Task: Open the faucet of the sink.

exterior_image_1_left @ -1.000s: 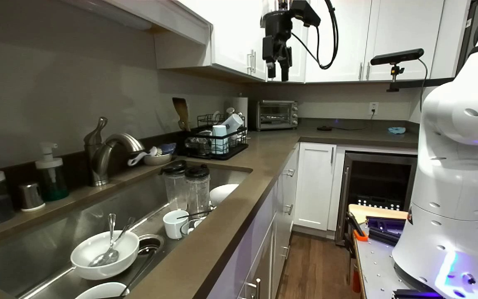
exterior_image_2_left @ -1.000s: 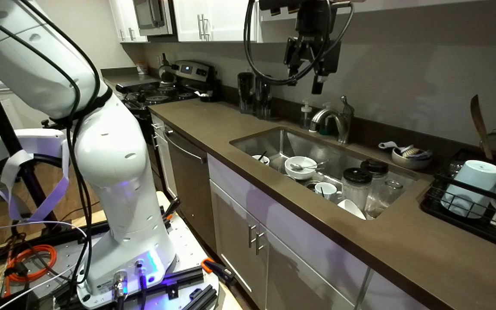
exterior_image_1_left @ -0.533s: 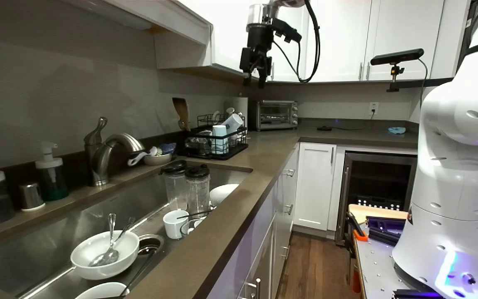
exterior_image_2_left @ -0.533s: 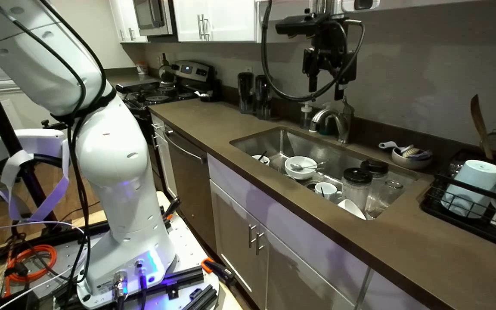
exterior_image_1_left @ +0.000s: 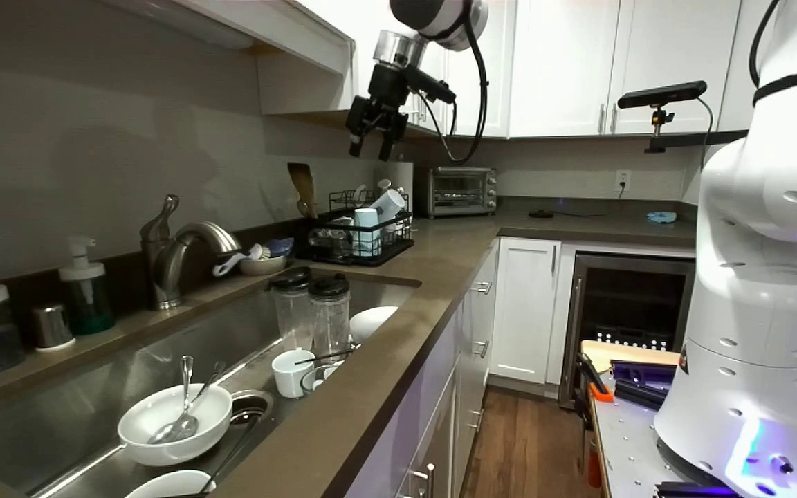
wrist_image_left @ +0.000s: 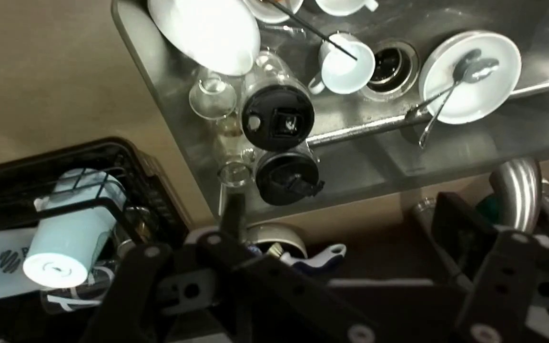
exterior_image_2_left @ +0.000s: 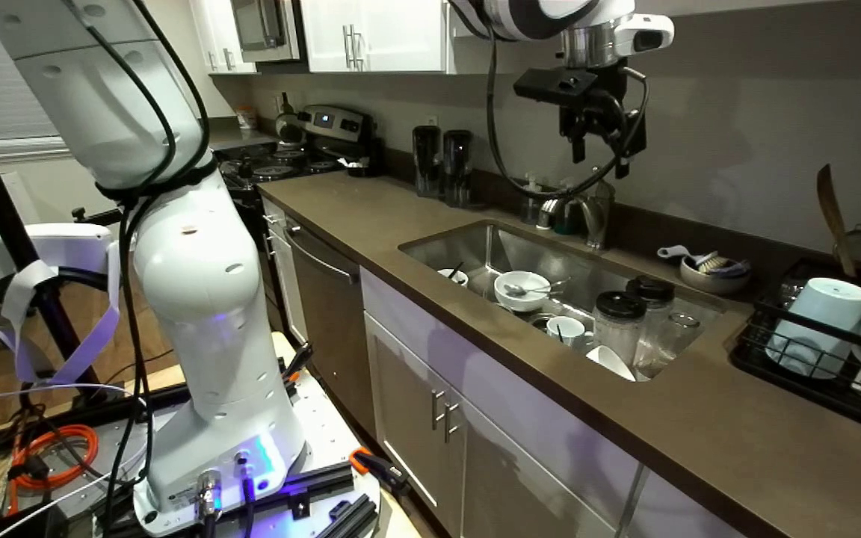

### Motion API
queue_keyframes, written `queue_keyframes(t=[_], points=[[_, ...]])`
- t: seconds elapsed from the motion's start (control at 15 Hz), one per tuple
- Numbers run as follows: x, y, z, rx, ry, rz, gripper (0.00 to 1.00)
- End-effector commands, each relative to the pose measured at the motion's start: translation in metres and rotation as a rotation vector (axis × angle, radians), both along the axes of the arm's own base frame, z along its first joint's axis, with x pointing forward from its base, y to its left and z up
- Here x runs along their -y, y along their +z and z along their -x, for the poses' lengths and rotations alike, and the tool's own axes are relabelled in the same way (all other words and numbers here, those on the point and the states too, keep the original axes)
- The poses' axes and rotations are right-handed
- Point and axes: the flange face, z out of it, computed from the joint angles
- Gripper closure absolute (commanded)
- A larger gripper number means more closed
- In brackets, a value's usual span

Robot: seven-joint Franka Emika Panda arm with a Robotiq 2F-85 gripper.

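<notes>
Black tool [exterior_image_1_left: 371,154], spread apart, hangs in midair, higher than the curved metal faucet [exterior_image_1_left: 172,264] beside the steel sink [exterior_image_1_left: 163,360].

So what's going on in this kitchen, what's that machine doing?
A white robot arm has its gripper open in mid-air, well above the level of the counter and holding nothing. The job is to open the faucet, but the gripper isn't touching it yet, and no water can be seen coming out. Down in the sink, a white bowl with cutlery in it and a white mug stand untouched.
</notes>
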Motion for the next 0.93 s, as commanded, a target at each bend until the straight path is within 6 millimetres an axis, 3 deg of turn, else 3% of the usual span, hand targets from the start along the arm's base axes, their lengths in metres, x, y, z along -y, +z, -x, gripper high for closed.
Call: queue_keyframes(t=[0.0,0.27,0.33,0.47,0.87], points=[[0.0,0.012,-0.042,0.101,0.025,-0.003,0.0],[-0.003,0.022,-0.087,0.173,0.042,0.004,0.0],[-0.004,0.02,-0.061,0.139,0.011,0.002,0.0],[-0.005,0.017,-0.069,0.136,0.014,0.003,0.0],[-0.004,0.018,-0.067,0.137,0.011,0.003,0.0]])
